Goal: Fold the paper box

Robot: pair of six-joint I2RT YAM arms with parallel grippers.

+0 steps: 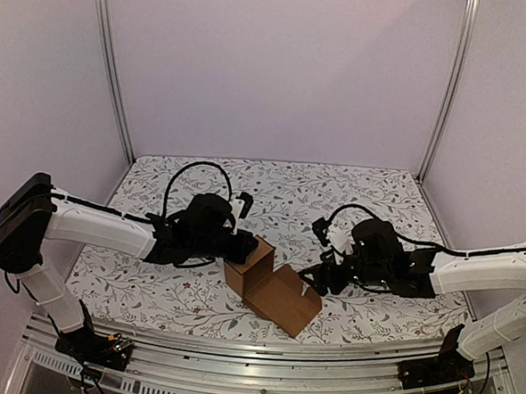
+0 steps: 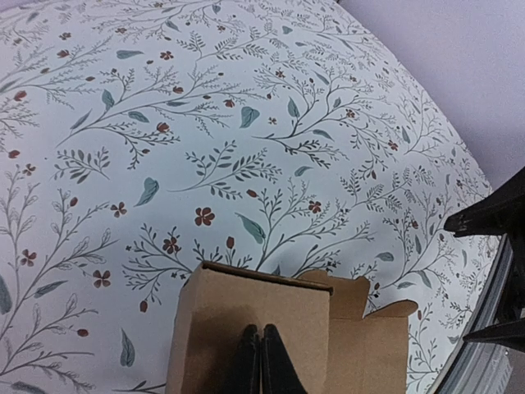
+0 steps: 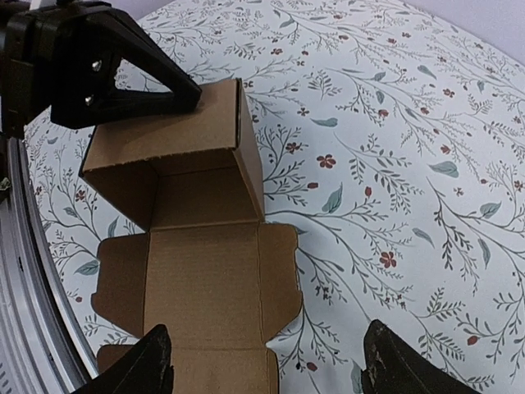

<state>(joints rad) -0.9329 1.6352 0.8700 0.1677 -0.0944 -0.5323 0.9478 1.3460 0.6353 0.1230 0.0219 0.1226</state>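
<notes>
Over on the left, the left gripper [image 1: 246, 247] has its jaws squeezed together, tips against the raised wall of the paper box [image 1: 271, 285]. I can't tell whether they pinch its edge. The box sits mid-table on the flowered cloth [image 1: 379, 191], half formed, with its front flaps lying flat. The right gripper [image 1: 311, 280] hovers at the flat end, jaws wide, gripping nothing.

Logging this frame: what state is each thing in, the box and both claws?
paper box: partly folded, walls standing, lid flap folded out and open.
left claw: shut, tips against the box's outer wall.
right claw: open, holding nothing, by the open flap.
</notes>
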